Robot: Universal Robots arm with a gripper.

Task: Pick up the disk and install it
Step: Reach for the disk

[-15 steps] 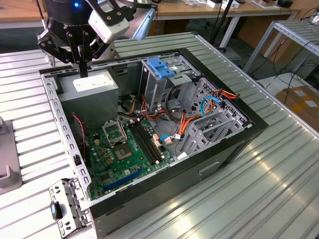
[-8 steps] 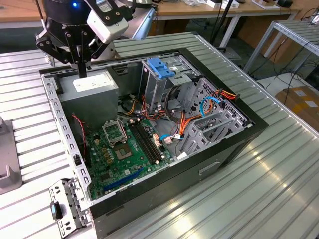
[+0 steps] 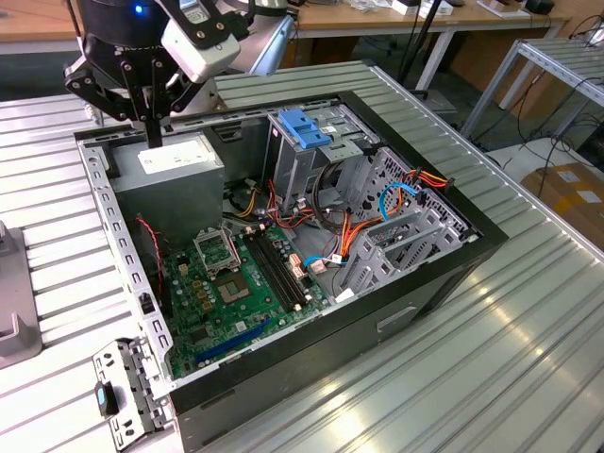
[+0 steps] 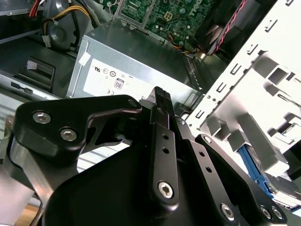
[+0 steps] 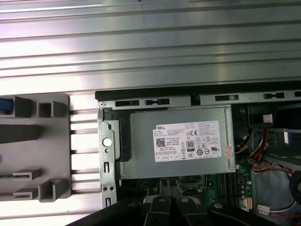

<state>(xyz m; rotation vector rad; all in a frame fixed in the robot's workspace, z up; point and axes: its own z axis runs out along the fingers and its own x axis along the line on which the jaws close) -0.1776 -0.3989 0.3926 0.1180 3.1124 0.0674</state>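
My gripper (image 3: 151, 132) hangs over the rear corner of the open computer case (image 3: 444, 274), just above the grey power supply (image 3: 175, 159), and its fingers are shut with nothing between them. In the second wrist view the fingertips (image 4: 162, 95) point at the power supply's label (image 4: 115, 80). The disk (image 4: 249, 162) shows as a blue-edged silver slab lying in a grey slotted holder (image 4: 244, 101) outside the case. A sliver of the disk's blue edge (image 5: 3, 104) shows in the first wrist view, in the same holder (image 5: 35, 141). The gripper is apart from the disk.
Inside the case are a green motherboard (image 3: 236, 283), orange and blue cables (image 3: 396, 198), and a tall grey drive cage topped by a blue bracket (image 3: 307, 127). A loose metal plate (image 3: 127, 387) lies by the case's near corner. Ribbed metal tabletop (image 3: 510, 359) surrounds the case.
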